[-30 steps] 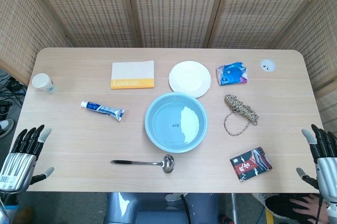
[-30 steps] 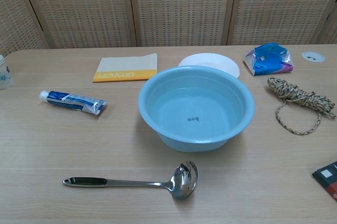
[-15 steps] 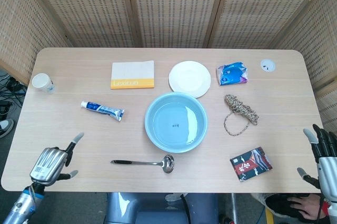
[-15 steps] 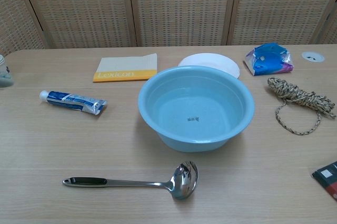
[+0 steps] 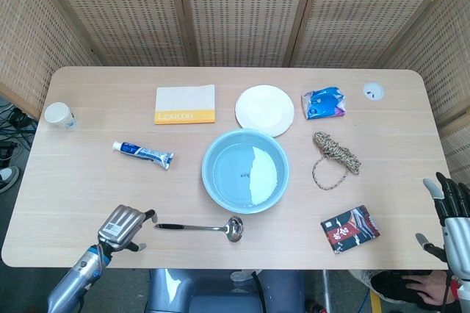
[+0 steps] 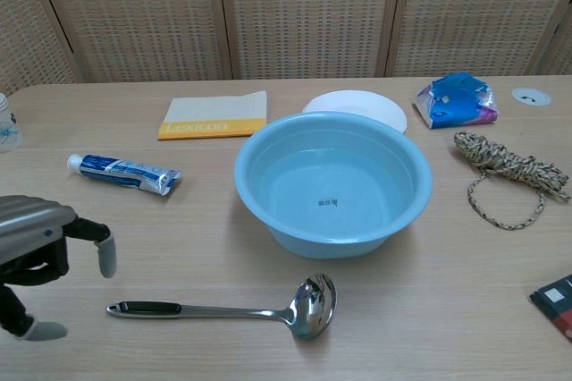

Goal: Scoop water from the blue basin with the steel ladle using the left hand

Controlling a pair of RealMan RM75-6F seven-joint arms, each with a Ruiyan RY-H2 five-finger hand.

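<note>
One round light-blue plastic basin is sitting at the middle of the pale wooden table, holding clear water. One steel ladle with a black handle grip is lying flat just in front of the basin, nearer the table's front edge, its bowl pointing to the right and its black grip to the left; nothing is touching it.

Around them one of each thing is lying: a white round plate touching the basin's far rim as seen from above, a white pad with an orange strip to the plate's left, a blue-and-white toothpaste tube left of the basin, a small white paper cup near the far left edge, a blue-and-white crinkled packet right of the plate, a coil of speckled rope right of the basin, a dark red-and-black packet near the front right, and a small white round cap set in the far right of the tabletop.

The silver left hand is hovering over the front left of the table, just beside the ladle's black grip, with its fingers apart, hanging downward, and holding nothing. The right hand is hanging off the table's right edge, well apart from everything, fingers spread level and forward and empty.
</note>
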